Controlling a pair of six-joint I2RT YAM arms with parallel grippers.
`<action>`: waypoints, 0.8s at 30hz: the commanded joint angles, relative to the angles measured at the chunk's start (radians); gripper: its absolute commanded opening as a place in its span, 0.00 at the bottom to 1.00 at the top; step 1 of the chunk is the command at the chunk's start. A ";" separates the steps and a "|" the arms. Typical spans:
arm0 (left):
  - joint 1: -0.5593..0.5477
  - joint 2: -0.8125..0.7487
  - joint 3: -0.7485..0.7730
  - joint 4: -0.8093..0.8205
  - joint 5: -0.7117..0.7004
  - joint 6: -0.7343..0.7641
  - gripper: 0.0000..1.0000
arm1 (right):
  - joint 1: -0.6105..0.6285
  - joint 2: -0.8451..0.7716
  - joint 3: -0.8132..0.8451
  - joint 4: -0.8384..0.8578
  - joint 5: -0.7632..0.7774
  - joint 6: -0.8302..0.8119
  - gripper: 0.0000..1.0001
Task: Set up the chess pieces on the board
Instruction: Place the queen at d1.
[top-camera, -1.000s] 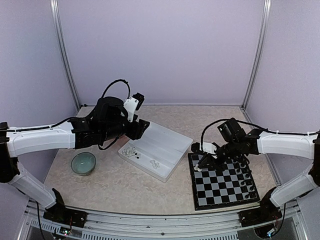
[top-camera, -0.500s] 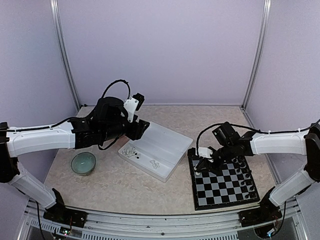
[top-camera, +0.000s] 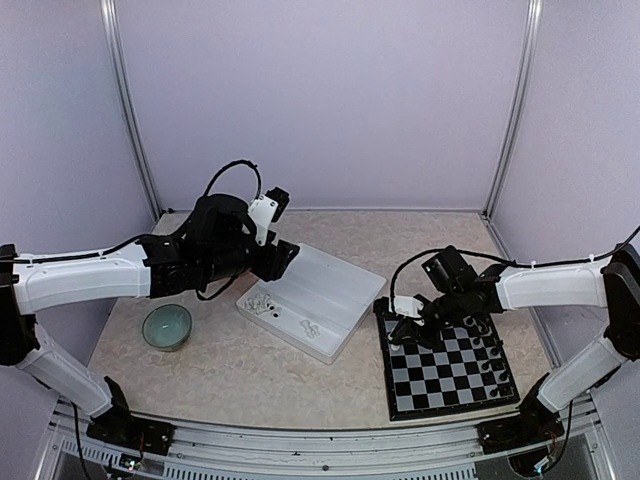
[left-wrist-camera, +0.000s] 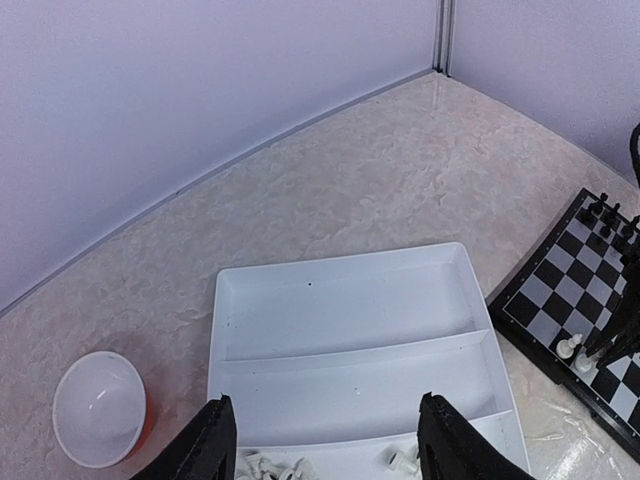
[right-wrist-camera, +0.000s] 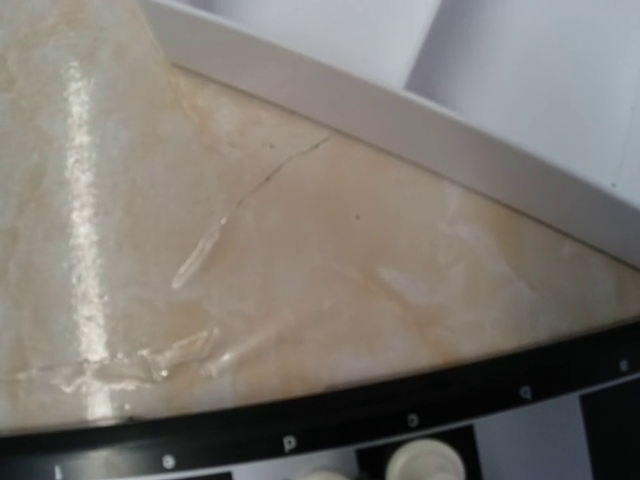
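One board (top-camera: 440, 385) lay on the right of the tabletop (top-camera: 250, 365), just right of one white tray (top-camera: 335, 285) split into three long compartments. One bowl (top-camera: 166, 327) sat well apart on the left.

The chess pieces were in three places. In the tray, two small clusters of white pieces (top-camera: 262, 304) lay in the compartment nearest the arms, one towards its left end and one (top-camera: 309, 327) towards its right; they were too small to count. On the board, black pieces (top-camera: 487, 350) stood in rows along the right edge, too small to count too. In the left wrist view, two white pieces (left-wrist-camera: 568, 347) stood at the board's corner next to the tray. The right wrist view showed two rounded white tops (right-wrist-camera: 425, 462) just inside the board's black border.

Of the two arms, the left hung above the tray's far left corner. The left fingers (left-wrist-camera: 215, 445) were spread wide apart with nothing between them. The right fingers (top-camera: 406, 328) were low over the board's far left corner, by the white pieces, and drawn nearly together. Whether they pinched a piece could not be told.
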 joint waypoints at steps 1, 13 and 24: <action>-0.004 0.012 0.013 -0.017 0.010 0.003 0.62 | 0.013 0.007 -0.009 -0.010 -0.014 -0.006 0.09; -0.008 0.018 0.014 -0.022 0.004 0.005 0.62 | 0.013 0.002 -0.015 -0.053 -0.031 -0.017 0.04; -0.009 0.023 0.016 -0.025 0.004 0.004 0.62 | 0.012 -0.011 -0.008 -0.060 -0.034 -0.013 0.19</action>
